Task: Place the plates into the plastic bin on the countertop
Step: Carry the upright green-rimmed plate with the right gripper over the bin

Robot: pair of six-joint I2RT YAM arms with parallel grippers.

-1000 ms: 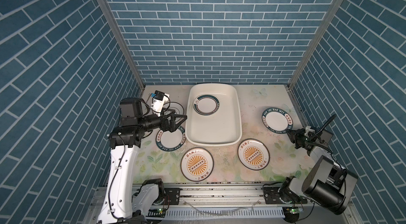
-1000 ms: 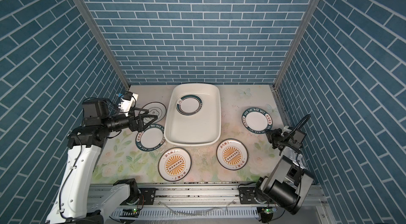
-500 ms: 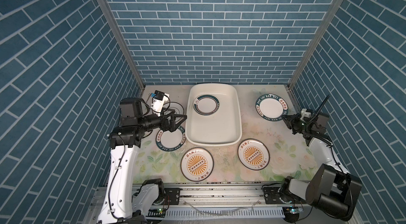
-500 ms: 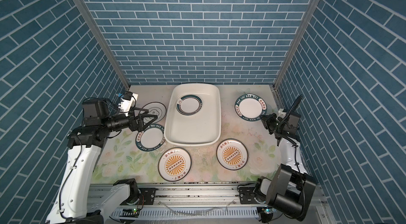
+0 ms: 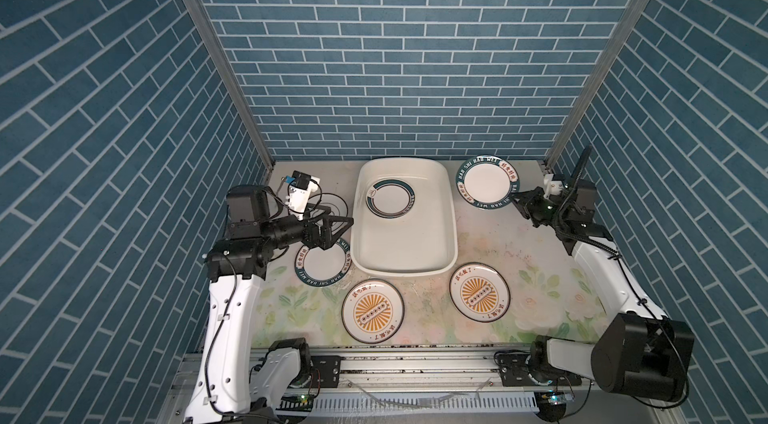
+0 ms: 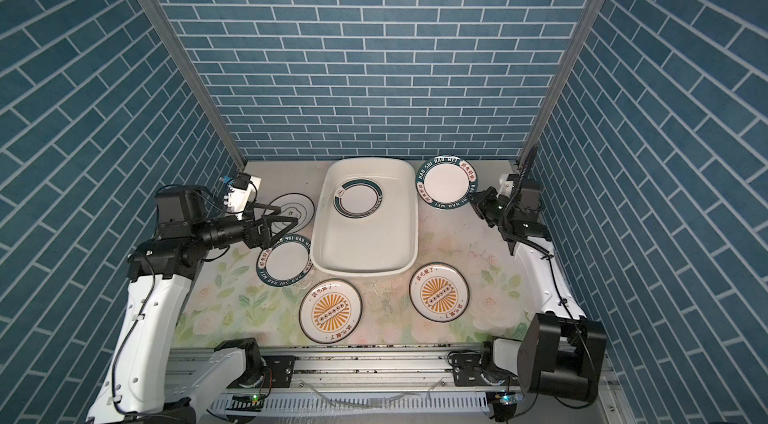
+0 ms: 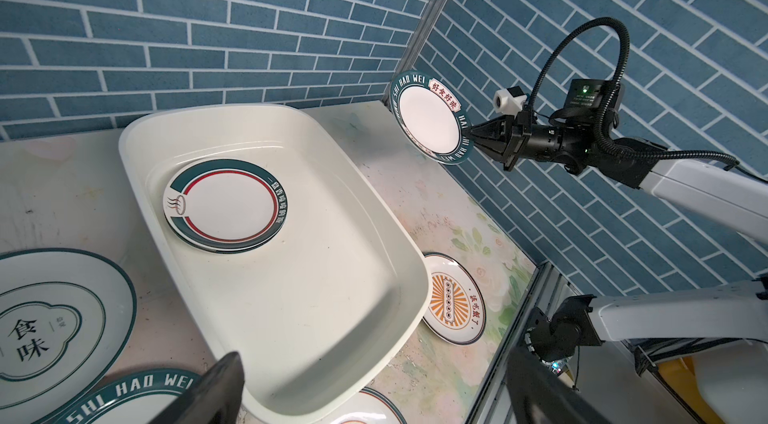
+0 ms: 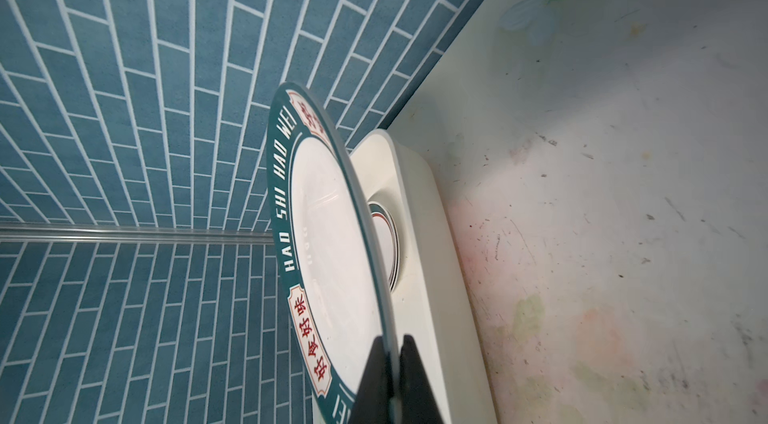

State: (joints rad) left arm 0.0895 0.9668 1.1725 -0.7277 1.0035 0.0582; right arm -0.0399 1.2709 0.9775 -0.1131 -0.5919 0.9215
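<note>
Two round white plates with dark green ringed rims (image 5: 390,203) are seen stacked inside the big shiny white plastic bin (image 5: 453,234), near its far end. Another round white plate with a dark green lettered rim (image 5: 487,182) is pinched at its edge by the right gripper (image 5: 518,202). It is held tilted in the air, just beside the bin's far corner. The left gripper (image 5: 341,232) is spread wide, and nothing is held in it. Four plates are left on the pale flowery countertop (image 5: 519,259): a green-lettered plate (image 5: 323,264), a black-ringed plate (image 5: 334,203) and two orange sunburst plates (image 5: 372,310) (image 5: 479,297). Less than half of the job is judged done
</note>
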